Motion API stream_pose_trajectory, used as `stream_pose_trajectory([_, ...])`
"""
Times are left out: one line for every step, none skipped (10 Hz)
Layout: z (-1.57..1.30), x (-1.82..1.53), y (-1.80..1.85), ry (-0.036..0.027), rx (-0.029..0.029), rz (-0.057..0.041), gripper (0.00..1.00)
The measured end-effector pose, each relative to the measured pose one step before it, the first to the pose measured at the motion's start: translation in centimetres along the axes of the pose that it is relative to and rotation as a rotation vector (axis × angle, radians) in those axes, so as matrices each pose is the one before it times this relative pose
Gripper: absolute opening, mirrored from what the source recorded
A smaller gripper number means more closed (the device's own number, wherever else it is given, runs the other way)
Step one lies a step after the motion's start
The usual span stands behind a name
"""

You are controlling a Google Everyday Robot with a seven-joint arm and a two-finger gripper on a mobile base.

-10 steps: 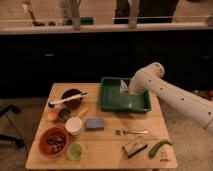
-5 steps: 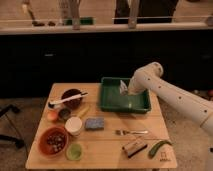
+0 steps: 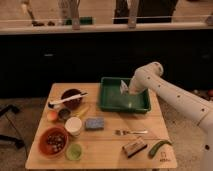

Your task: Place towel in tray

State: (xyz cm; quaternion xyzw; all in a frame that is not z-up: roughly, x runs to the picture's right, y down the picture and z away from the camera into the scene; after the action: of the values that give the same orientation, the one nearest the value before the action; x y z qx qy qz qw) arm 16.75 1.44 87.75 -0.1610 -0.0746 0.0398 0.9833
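Observation:
A green tray point(image 3: 112, 104) stands at the back middle of the wooden table point(image 3: 102, 150). A blue-grey towel is a small folded shape on the table in front of the tray. My gripper point(image 3: 128, 91) is over the tray's right inner side, not touching the towel; the white arm comes in from the right. The towel is not in the tray.
Left of the tray are a dark bowl point(image 3: 71, 98) with a white-handled utensil, an orange fruit point(image 3: 51, 115), a white cup point(image 3: 73, 125) and a red bowl point(image 3: 53, 141). The folded blue-grey towel point(image 3: 94, 123), fork point(image 3: 131, 132), brown block point(image 3: 135, 147) and green vegetable point(image 3: 159, 147) lie in front.

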Motion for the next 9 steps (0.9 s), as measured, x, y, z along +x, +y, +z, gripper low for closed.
stream_pose_trajectory([-0.021,-0.011,-0.186,0.00158,-0.00112,0.0019,0.13])
stream_pose_trajectory([0.121,0.011,-0.031,0.00072,-0.00479,0.00206,0.13])
stream_pose_trajectory([-0.003,0.011,-0.141,-0.00547,-0.00463,0.00302,0.12])
stream_pose_trajectory([0.187,0.351,0.001,-0.00025,-0.00414,0.00459,0.07])
stream_pose_trajectory([0.233,0.224,0.023,-0.00012,-0.00392,0.00219,0.06])
stream_pose_trajectory([0.28,-0.054,-0.01,-0.00487,-0.00563,0.00178,0.06])
stream_pose_trajectory([0.301,-0.13,0.077,-0.00146,-0.00417,-0.00118,0.1])
stream_pose_trajectory([-0.098,-0.051,-0.109,-0.00318,-0.00399,0.00463,0.13])
stream_pose_trajectory([0.041,0.386,-0.082,-0.00048,-0.00458,0.00588,0.09])
